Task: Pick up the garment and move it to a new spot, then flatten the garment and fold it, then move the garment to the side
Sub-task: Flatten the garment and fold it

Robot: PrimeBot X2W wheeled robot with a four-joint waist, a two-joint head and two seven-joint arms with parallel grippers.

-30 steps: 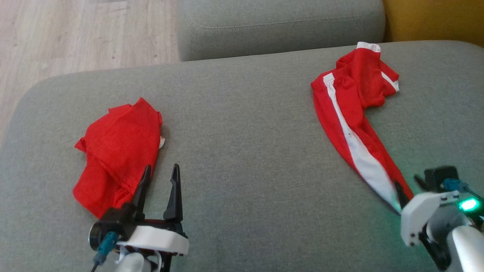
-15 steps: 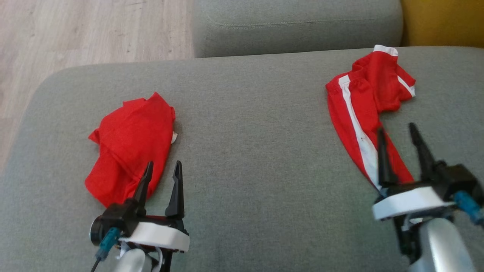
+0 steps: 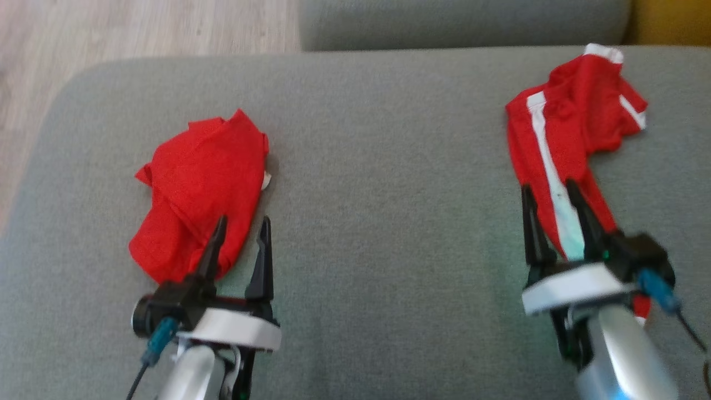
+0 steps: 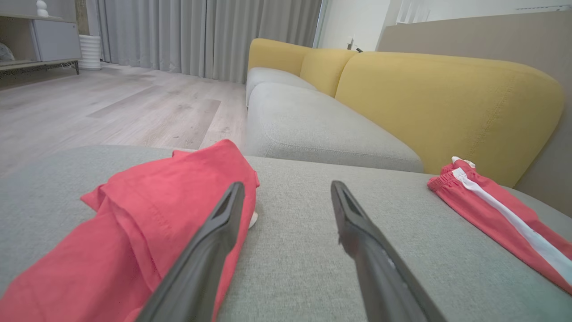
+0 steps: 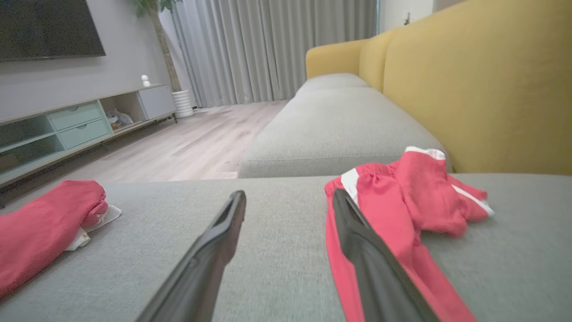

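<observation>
From the head, a grey sofa seat (image 3: 389, 166) spreads across the frame, with pale wooden floor (image 3: 139, 28) beyond its far left corner. The striped garment (image 3: 577, 111), red with a white side stripe, lies at the far right of the seat. Its upper part is bunched and one long leg trails toward the robot. The right claw (image 3: 548, 186) stands spread wide over the near end of that leg, one finger on either side of the white stripe, with nothing clamped. On the left of the seat sits a plain red garment (image 3: 203, 178), loosely folded. The left claw (image 3: 244, 219) is fully spread at its near edge and empty, its left finger crossing the cloth and its right finger over bare cushion.

From the left wrist, the left claw (image 4: 287, 184) gapes with the red garment's edge and grey cushion between the fingers. The plain red garment (image 4: 147, 210) lies under and beside the left finger. The striped garment (image 4: 491, 210) rests well apart at the right, below a yellow backrest (image 4: 447, 112).

From the right wrist, the right claw (image 5: 289, 193) is wide apart and holds nothing. Its right finger crosses the left edge of the striped garment (image 5: 420, 192), which lies crumpled on the seat near the backrest. The plain red garment (image 5: 44, 219) sits far off at the left, with a low cabinet (image 5: 76, 125) beyond.
</observation>
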